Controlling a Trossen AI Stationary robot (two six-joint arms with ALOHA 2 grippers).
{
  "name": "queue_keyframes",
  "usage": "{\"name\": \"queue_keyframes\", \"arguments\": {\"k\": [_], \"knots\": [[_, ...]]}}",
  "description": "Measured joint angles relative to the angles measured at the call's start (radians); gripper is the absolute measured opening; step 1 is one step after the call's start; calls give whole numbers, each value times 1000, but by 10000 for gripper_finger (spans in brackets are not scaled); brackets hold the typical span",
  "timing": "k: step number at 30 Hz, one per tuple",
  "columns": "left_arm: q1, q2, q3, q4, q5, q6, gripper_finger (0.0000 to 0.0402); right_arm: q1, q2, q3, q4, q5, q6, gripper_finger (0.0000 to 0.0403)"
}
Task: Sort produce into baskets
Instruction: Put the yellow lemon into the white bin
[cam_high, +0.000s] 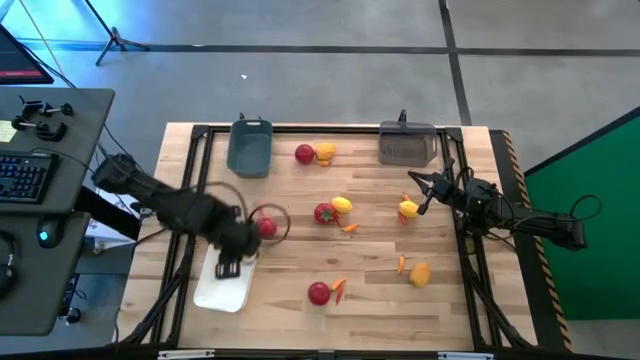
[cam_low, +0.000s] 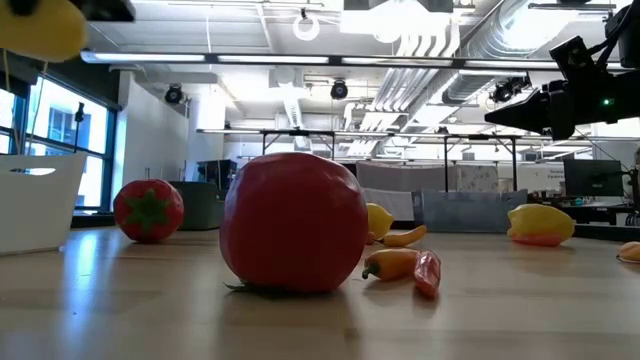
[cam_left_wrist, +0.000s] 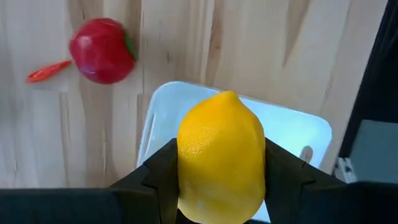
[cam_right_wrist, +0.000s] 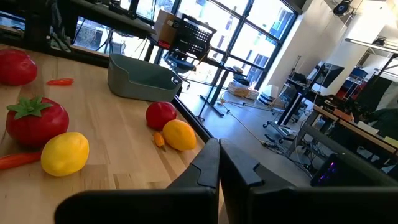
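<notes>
My left gripper (cam_high: 230, 262) is shut on a yellow lemon (cam_left_wrist: 221, 155) and hangs over the white tray (cam_left_wrist: 298, 130) at the table's near left. The lemon also shows at the top left of the low view (cam_low: 40, 25), above the tray (cam_low: 35, 200). My right gripper (cam_high: 420, 190) is shut and empty, held above the table at the right, near a lemon (cam_high: 408, 210). A dark blue-grey bin (cam_high: 249, 147) and a smoky grey bin (cam_high: 407, 145) stand at the far edge. Tomatoes, lemons and small peppers lie scattered on the table. My left gripper pinches the lemon's two opposite sides (cam_left_wrist: 186, 165) between its two fingers (cam_left_wrist: 160, 171), around the lemon's middle. The fingers come from above, pointing down. The lemon is lifted clear above the white tray, its pointed end away from the wrist.
A tomato (cam_high: 265, 227) lies beside the left arm. A tomato (cam_high: 319, 292) with a pepper (cam_high: 338, 290) lies right of the tray. More produce lies mid-table (cam_high: 324, 213), at the far edge (cam_high: 305, 153) and near right (cam_high: 420, 274).
</notes>
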Motion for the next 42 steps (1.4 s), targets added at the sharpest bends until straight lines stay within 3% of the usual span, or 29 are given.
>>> {"name": "queue_keyframes", "arguments": {"k": [7,19,22,31,36,42], "knots": [[-131,1,-211,147,-62,-137,145,0,0,0,0,0,0,0],[-111,1,-437,318,-38,-86,145,0,0,0,0,0,0,0],[-110,1,-453,328,-15,-101,153,0,0,0,0,0,0,0],[-91,1,-457,325,45,-84,247,0,0,0,0,0,0,0],[-90,-1,-414,284,78,-6,247,-1,0,0,0,0,0,0],[-64,-63,-324,248,57,80,205,-1,0,0,0,0,0,0]]}}
